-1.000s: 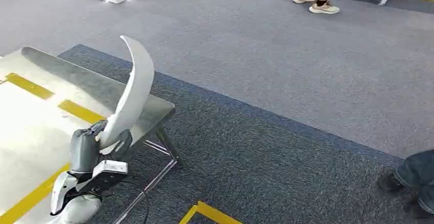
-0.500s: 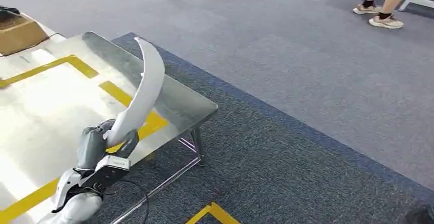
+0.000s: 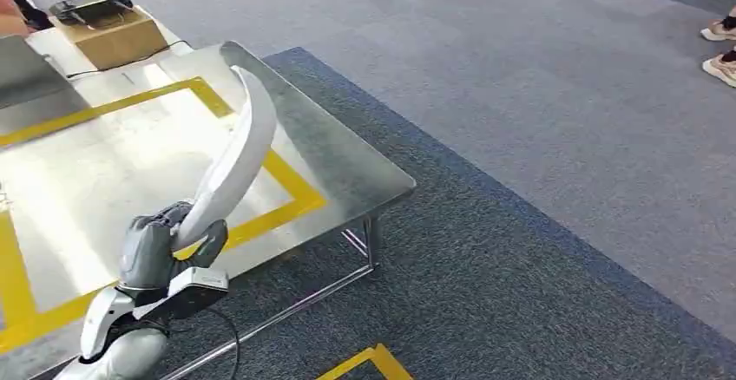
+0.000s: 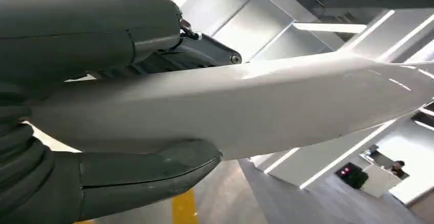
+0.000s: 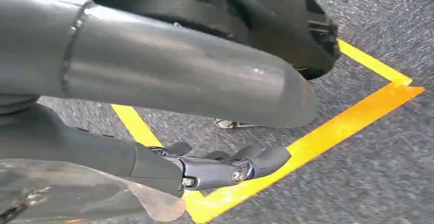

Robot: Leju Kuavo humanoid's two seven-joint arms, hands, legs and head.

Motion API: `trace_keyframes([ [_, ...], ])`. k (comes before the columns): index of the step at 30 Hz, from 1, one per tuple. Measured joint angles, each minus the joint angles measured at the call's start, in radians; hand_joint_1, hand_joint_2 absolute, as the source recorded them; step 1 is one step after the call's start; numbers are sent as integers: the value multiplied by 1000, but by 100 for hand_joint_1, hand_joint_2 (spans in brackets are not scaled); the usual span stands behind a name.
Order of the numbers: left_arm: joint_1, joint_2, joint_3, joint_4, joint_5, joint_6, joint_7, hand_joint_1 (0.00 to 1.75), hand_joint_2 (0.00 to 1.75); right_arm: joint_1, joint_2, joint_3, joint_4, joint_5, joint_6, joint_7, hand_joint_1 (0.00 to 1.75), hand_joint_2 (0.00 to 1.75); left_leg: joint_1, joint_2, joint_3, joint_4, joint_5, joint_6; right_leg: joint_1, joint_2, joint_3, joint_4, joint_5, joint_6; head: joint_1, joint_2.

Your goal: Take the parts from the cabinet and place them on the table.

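Curved white part (image 3: 233, 156) held upright above steel table (image 3: 347, 167)

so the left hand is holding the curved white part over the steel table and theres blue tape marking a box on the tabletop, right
Not quite: the tape on the steel table is yellow, not blue, as the head view shows. The rest holds: the left hand grips the curved white part above the tabletop.
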Motion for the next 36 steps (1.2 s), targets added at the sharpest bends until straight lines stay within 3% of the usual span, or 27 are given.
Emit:
trace_keyframes([
  [4,0,3,2,0,-2,3,0,175,175,-3,0,2,0,0,0,0,0,0,2,-52,-5,-14,2,17,1,-51,15,-8,-7,20,-1,0],
  [5,2,3,2,0,-16,6,6,175,175,-5,0,3,0,0,0,0,0,0,10,-61,3,-22,8,24,-3,-9,7,3,-22,27,1,0],
  [6,-4,4,3,0,-34,16,14,175,175,-5,0,5,0,-1,0,0,0,0,13,-73,2,-23,9,30,-4,48,-13,50,-51,28,4,0],
  [7,-9,3,3,0,-52,21,22,175,175,-4,0,7,0,-2,0,0,0,0,14,-88,1,-23,9,33,-6,80,-53,130,-88,30,11,0],
  [9,-6,3,2,0,-71,25,26,175,175,0,0,8,0,-4,0,1,0,0,14,-116,0,-22,9,34,-5,96,-141,293,-147,32,12,0],
  [10,-4,3,2,0,-72,25,29,175,175,1,0,8,0,-4,0,1,0,0,14,-131,1,-21,9,34,-5,97,-165,324,-142,32,12,0],
  [11,-4,3,2,0,-72,26,31,175,175,1,0,8,0,-4,0,1,0,0,15,-148,2,-20,9,34,-6,97,-163,299,-109,32,11,0],
  [13,-4,3,2,0,-72,27,31,175,175,0,0,8,0,-4,0,0,0,0,19,-179,5,-16,5,28,-9,110,-98,134,-2,32,12,0],
  [14,-4,3,2,0,-72,27,31,175,175,0,0,8,0,-4,0,0,0,0,21,-193,4,-11,1,22,-14,144,-60,40,38,33,13,0],
  [15,-5,3,2,0,-72,28,32,175,175,-1,0,9,0,-4,0,1,0,0,18,-203,-2,-6,0,16,-17,196,-51,23,16,34,13,0],
  [16,-7,3,2,0,-73,28,33,175,175,0,0,9,0,-4,0,0,0,0,20,-218,-12,1,0,11,-20,192,-35,10,14,27,11,0],
  [19,-2,8,3,0,-73,30,33,175,175,0,0,12,0,-5,0,2,0,0,26,-251,-18,-6,10,-8,-14,159,-35,12,19,11,11,0],
  [20,0,11,3,0,-72,30,33,175,175,-1,0,13,0,-5,-1,1,0,0,25,-222,-21,3,1,-11,-20,143,-31,7,22,2,11,0],
  [21,-4,11,3,0,-72,30,33,175,175,-2,-1,14,0,-5,-1,0,0,0,18,-161,-34,34,-19,-17,-18,134,-27,5,20,-6,2,0],
  [22,-8,10,3,0,-75,31,34,175,175,-1,-1,14,0,-5,0,0,0,0,19,-128,-67,102,-56,-22,-15,117,-25,5,17,-11,2,0],
  [24,-7,11,2,0,-117,42,47,175,175,3,-1,15,0,-10,0,1,0,0,23,-113,-148,269,-122,-26,-13,86,-23,5,13,-17,2,0],
  [25,-5,13,3,1,-137,48,58,175,175,3,-2,16,0,-16,1,1,0,0,23,-113,-170,311,-127,-27,-12,71,-23,5,11,-18,2,0],
  [26,-5,15,3,1,-149,52,65,175,175,2,-2,18,0,-20,1,1,0,0,24,-113,-166,301,-109,-26,-12,59,-20,5,9,-18,1,0],
  [27,-5,16,3,1,-162,56,72,175,175,1,-2,22,0,-23,2,1,0,0,23,-111,-143,253,-72,-24,-11,46,-17,5,6,-17,2,0],
  [28,-5,18,4,1,-177,58,80,175,175,0,-2,24,0,-29,4,1,0,0,22,-103,-100,167,-24,-19,-10,34,-11,5,2,-16,1,0],
  [29,-5,19,4,1,-192,59,89,175,175,0,-2,26,0,-34,5,1,0,0,18,-77,-49,70,20,-10,-8,22,-3,5,-3,-14,2,0],
  [30,-6,20,4,1,-201,59,95,175,175,0,-2,28,0,-39,5,1,0,0,7,-27,-20,19,13,-2,-6,12,2,3,-8,-9,3,0],
  [31,-9,20,4,1,-204,59,99,175,175,0,-2,31,0,-40,5,0,0,0,-2,-21,-14,-1,8,5,-1,3,-1,6,-13,0,0,0],
  [32,-10,21,4,1,-210,61,100,175,175,0,-2,32,0,-40,5,1,0,0,-2,-27,-20,2,6,6,1,-10,1,4,-13,4,4,0],
  [34,-6,25,5,1,-215,61,108,175,175,-1,-1,33,0,-45,5,0,0,0,-3,-55,-22,-3,6,13,2,-37,13,-5,-15,12,2,0],
  [35,-5,25,5,0,-217,62,108,175,175,-3,-2,33,0,-47,5,0,0,0,12,-69,-11,-19,14,21,1,-35,7,-3,-26,19,1,0],
  [36,-5,26,5,0,-217,63,108,175,175,-5,-2,34,0,-50,5,0,0,0,13,-76,-6,-22,14,25,-2,29,4,21,-43,23,7,0],
])
